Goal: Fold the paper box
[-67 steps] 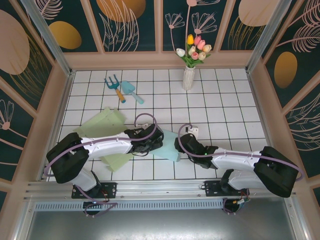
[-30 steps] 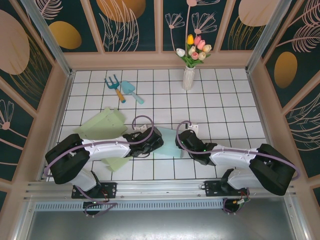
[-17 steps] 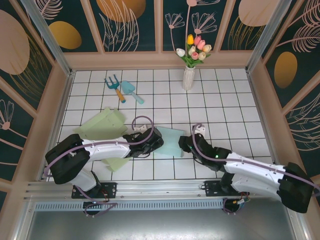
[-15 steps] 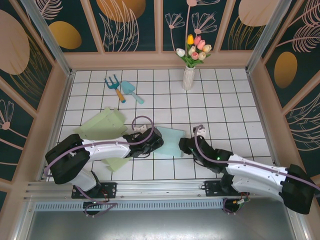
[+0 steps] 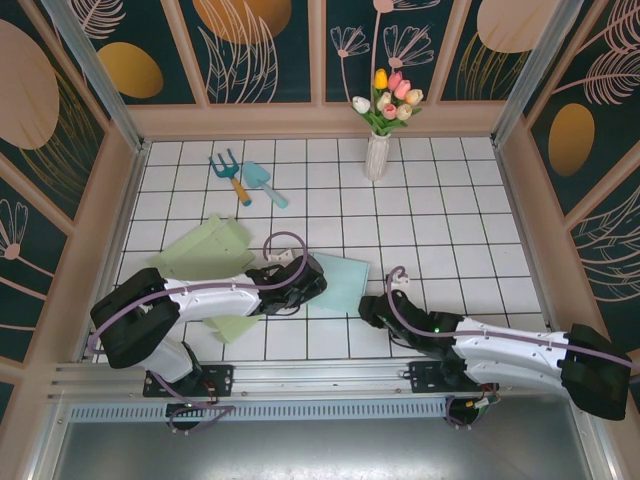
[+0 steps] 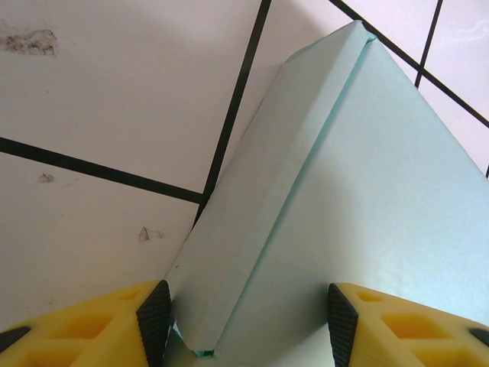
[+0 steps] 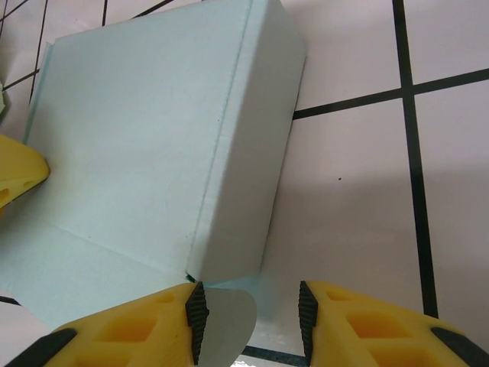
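The pale blue box lies on the white tiled surface, near the front and about midway between the 2 arms. The left claw sits at the box's left edge. In its wrist view the fingers stand apart, with a folded side wall of the box running up between them. The left pad is right against that wall, and the other sits over the flat panel. Whether they squeeze the paper I cannot tell.

The right claw is just off the box's near right corner, low to the surface. Its fingers are apart too and grip nothing. A small rounded tab of the box pokes out under the gap between them, and the box's raised right wall stands just ahead.

2 green sheets lie on the left, partly under the left arm. At the back stands a vase of tulips, with a fork and a trowel well to its left.
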